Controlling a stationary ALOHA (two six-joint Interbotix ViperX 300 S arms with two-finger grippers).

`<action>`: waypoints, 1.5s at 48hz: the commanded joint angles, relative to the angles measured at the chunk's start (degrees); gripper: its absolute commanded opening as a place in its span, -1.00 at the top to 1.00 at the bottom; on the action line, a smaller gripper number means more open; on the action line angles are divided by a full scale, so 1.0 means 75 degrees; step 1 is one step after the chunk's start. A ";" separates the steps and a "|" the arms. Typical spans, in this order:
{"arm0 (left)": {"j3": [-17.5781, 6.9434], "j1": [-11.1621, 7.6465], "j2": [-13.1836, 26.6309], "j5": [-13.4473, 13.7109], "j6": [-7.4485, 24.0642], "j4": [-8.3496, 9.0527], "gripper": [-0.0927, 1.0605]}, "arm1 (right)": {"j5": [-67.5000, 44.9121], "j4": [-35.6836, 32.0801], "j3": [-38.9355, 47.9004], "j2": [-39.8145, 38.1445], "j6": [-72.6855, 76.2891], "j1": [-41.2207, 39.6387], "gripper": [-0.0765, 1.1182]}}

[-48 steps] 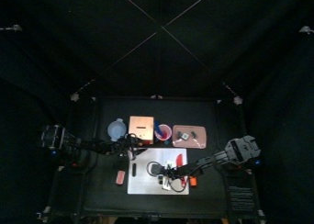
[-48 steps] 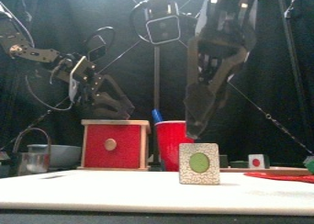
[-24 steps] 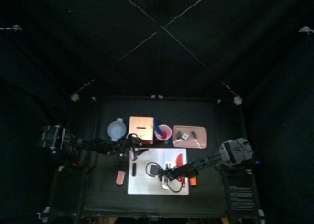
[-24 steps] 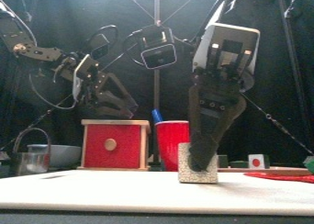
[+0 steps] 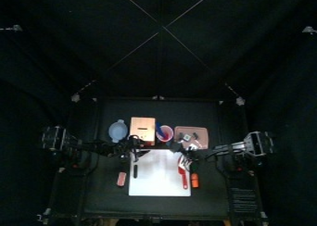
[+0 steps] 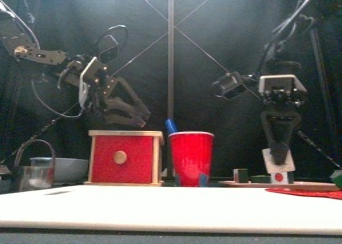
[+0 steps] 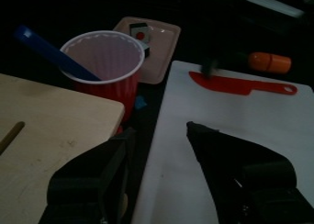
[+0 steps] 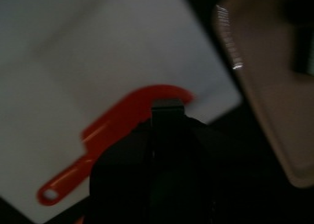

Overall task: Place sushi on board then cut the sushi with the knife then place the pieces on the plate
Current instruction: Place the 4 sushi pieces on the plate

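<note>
Being clamped between the jaws of the right gripper (image 8: 170,116), which are being kept close together, is a small pale block, the sushi piece (image 8: 168,105). It is being held off the table above the right edge of the white cutting board (image 5: 158,179), just beside the pink tray (image 5: 190,137). The red knife (image 8: 117,140) is lying on the board beneath it. In the front view this gripper (image 6: 277,160) is being pointed straight down, and its tip is being seen just above a small red and white toy (image 6: 278,175).

The left gripper (image 7: 157,140) is being held with its jaws apart, raised over the back left part of the board. It is being kept near the red cup (image 7: 105,58), in which a blue knife (image 7: 43,51) is leaning. The wooden box (image 6: 124,158) with its red drawer front is standing just left of the cup. The blue-grey bowl (image 5: 119,131) is standing further left, and the metal cutter (image 6: 38,172) is being shown at the far left in the front view. An orange toy (image 7: 270,62) is lying just off the board's right edge, near the red knife.
</note>
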 commanded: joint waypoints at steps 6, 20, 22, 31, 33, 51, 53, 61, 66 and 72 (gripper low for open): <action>-0.0059 -0.0023 -0.0305 -0.0059 0.0012 0.0176 -0.65 | -0.0023 -0.0117 0.1254 -0.1980 0.1090 -0.1582 0.16; -0.0082 -0.0012 -0.0422 -0.0094 0.0012 0.0621 -0.65 | -0.0609 -0.0586 0.1430 -0.2063 0.1594 -0.3047 0.14; -0.0070 -0.0012 -0.0434 -0.0105 0.0012 0.0645 -0.65 | -0.0762 -0.0574 0.1441 -0.1934 0.1594 -0.3152 0.12; 0.0000 0.0000 -0.0480 -0.0105 0.0012 0.0656 -0.65 | -0.1523 -0.0656 0.1453 -0.1418 0.1559 -0.3340 -0.15; 0.0000 0.0000 -0.0492 -0.0105 0.0012 0.0656 -0.64 | -0.1570 -0.0680 0.1465 -0.1348 0.1512 -0.3363 -0.21; 0.0000 -0.0012 -0.0527 -0.0105 0.0000 0.0645 -0.65 | -0.1289 -0.0961 0.1359 -0.1582 0.1523 -0.3504 -0.44; 0.0000 -0.0012 -0.0527 -0.0105 0.0000 0.0633 -0.64 | -0.1242 -0.0937 0.1336 -0.1664 0.1523 -0.3504 -0.44; 0.0000 -0.0012 -0.0527 -0.0105 -0.0012 0.0633 -0.65 | -0.1090 -0.0703 0.1160 -0.2273 0.1535 -0.3070 -0.44; -0.0047 -0.0012 -0.0539 -0.0105 -0.0012 0.0621 -0.65 | -0.1547 -0.0375 0.0949 -0.2508 0.1512 -0.1957 -0.44; 0.0000 -0.0047 -0.0551 -0.0105 -0.0023 0.0621 -0.65 | -0.2789 -0.0551 0.0785 -0.2426 0.1477 -0.0656 -0.44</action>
